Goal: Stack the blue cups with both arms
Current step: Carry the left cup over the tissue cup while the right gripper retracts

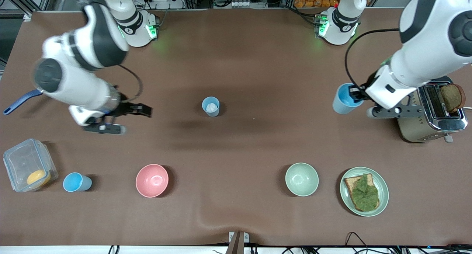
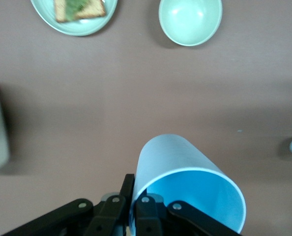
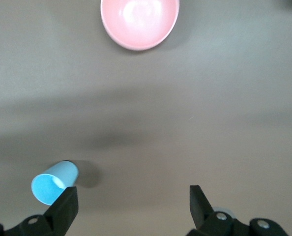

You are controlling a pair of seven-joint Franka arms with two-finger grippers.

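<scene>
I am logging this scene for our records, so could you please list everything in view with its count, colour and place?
Cups: three, blue; one mid-table, one beside the plastic box, one held up by the left gripper.
Bowls: two; pink, pale green, both near the front camera.
Plate: one, green, with leaf-topped toast, beside the green bowl.
Toaster: one, silver, bread in its slot, at the left arm's end.
Plastic box: one, clear, yellow item inside.
Left gripper: pinching the cup's rim.
Right gripper: open, over bare table.
</scene>
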